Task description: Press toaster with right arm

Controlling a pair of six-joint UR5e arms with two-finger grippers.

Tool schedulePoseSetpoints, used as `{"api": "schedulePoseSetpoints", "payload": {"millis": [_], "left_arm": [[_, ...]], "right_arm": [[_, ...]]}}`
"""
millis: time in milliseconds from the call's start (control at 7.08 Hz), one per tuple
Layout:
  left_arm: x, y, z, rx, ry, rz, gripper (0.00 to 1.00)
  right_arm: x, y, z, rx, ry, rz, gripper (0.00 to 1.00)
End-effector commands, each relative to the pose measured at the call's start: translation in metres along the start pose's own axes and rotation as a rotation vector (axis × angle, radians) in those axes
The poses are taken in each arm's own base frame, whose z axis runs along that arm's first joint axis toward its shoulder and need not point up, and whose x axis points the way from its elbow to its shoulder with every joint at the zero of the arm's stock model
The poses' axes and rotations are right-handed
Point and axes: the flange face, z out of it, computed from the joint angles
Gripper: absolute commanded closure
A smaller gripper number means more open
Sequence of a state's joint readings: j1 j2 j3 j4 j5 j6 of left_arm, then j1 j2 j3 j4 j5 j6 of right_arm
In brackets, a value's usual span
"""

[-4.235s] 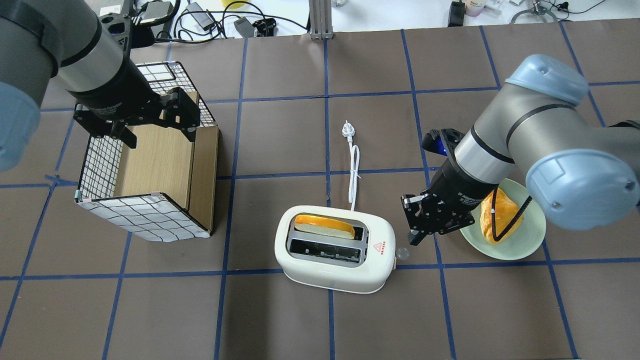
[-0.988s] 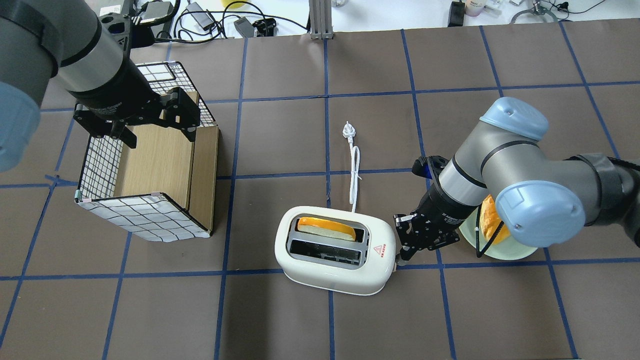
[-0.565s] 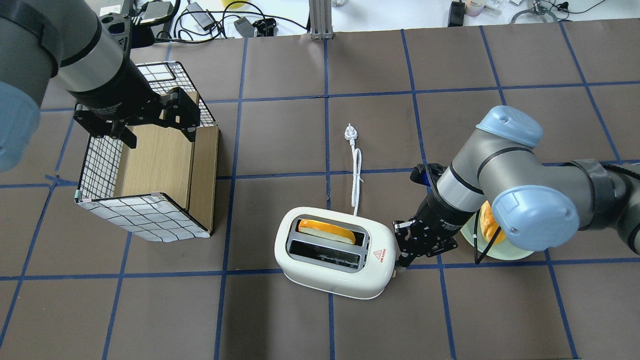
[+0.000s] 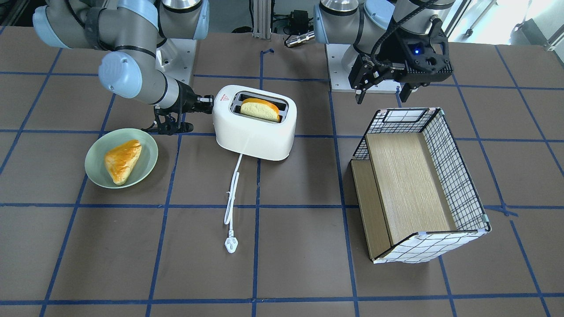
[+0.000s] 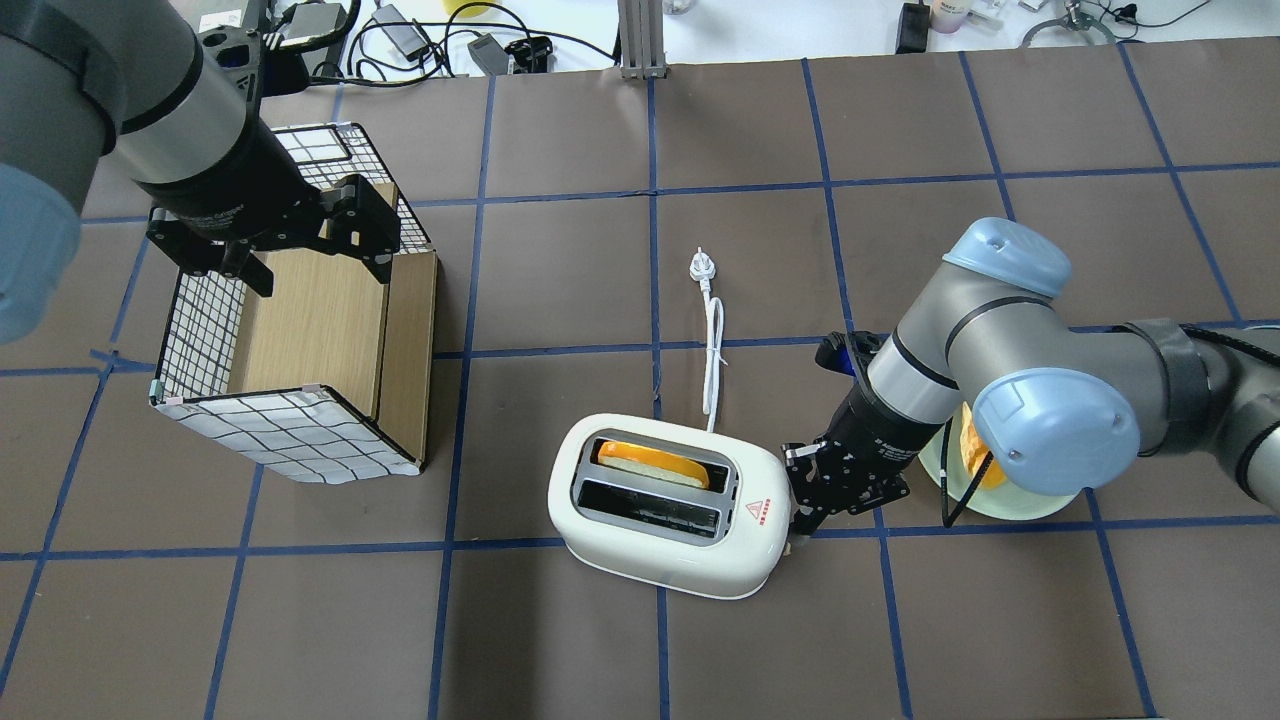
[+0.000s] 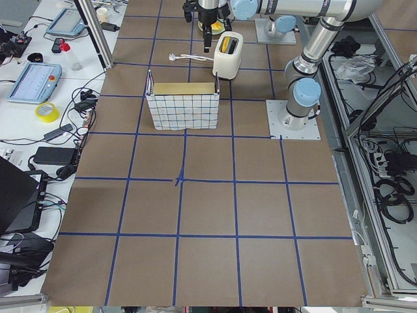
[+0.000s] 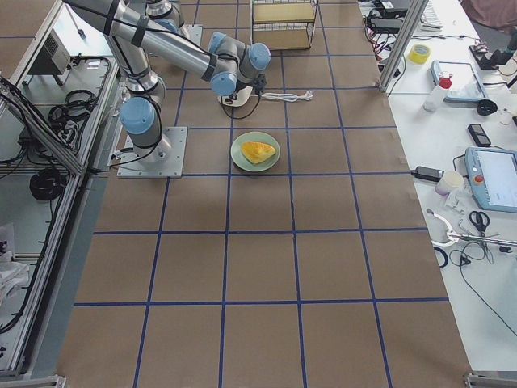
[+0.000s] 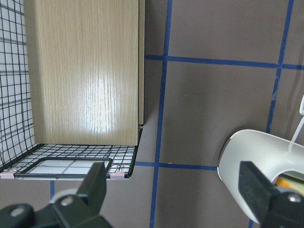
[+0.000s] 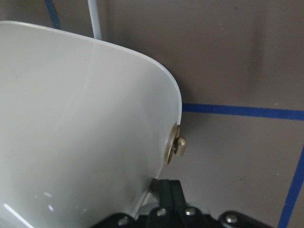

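The white toaster stands mid-table with a yellow-crusted slice of bread in its far slot; it also shows in the front view. My right gripper is shut, and its tip touches the toaster's right end wall, well above the table. In the right wrist view the joined fingers sit against the toaster wall just below a beige knob. My left gripper hangs open and empty above the basket, far from the toaster.
A wire-and-wood basket lies on its side at the left. A green plate with a bread piece sits under my right arm's wrist. The toaster's white cord and plug run away across the table.
My right gripper has come down at the toaster's right end. The toaster has turned and shifted slightly. The left arm has not moved.
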State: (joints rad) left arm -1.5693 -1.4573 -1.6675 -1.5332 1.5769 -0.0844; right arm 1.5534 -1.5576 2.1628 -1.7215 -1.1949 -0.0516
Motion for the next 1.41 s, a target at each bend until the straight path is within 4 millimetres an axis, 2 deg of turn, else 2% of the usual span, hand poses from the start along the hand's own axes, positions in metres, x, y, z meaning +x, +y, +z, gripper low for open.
{"api": "schedulePoseSetpoints", "payload": {"millis": [0, 282, 424, 847, 988, 1129, 1271], "left_arm": [[0.000, 0.000, 0.000, -0.001, 0.000, 0.000, 0.00], [0.000, 0.000, 0.000, -0.001, 0.000, 0.000, 0.00], [0.000, 0.000, 0.000, -0.001, 0.000, 0.000, 0.00], [0.000, 0.000, 0.000, -0.001, 0.000, 0.000, 0.00], [0.000, 0.000, 0.000, -0.001, 0.000, 0.000, 0.00], [0.000, 0.000, 0.000, -0.001, 0.000, 0.000, 0.00], [0.000, 0.000, 0.000, -0.001, 0.000, 0.000, 0.00]], "right_arm": [[0.002, -0.005, 0.004, -0.007, 0.000, 0.003, 1.00], [0.000, -0.003, -0.002, 0.007, 0.013, 0.060, 1.00], [-0.011, -0.004, -0.030, 0.064, 0.012, 0.102, 1.00], [-0.042, 0.000, -0.110, 0.081, 0.028, 0.116, 1.00], [-0.049, 0.003, -0.138, 0.131, 0.059, 0.108, 0.95], [-0.057, 0.009, -0.169, 0.190, 0.108, 0.097, 0.53], [-0.063, 0.012, -0.201, 0.262, 0.170, 0.081, 0.28]]}}
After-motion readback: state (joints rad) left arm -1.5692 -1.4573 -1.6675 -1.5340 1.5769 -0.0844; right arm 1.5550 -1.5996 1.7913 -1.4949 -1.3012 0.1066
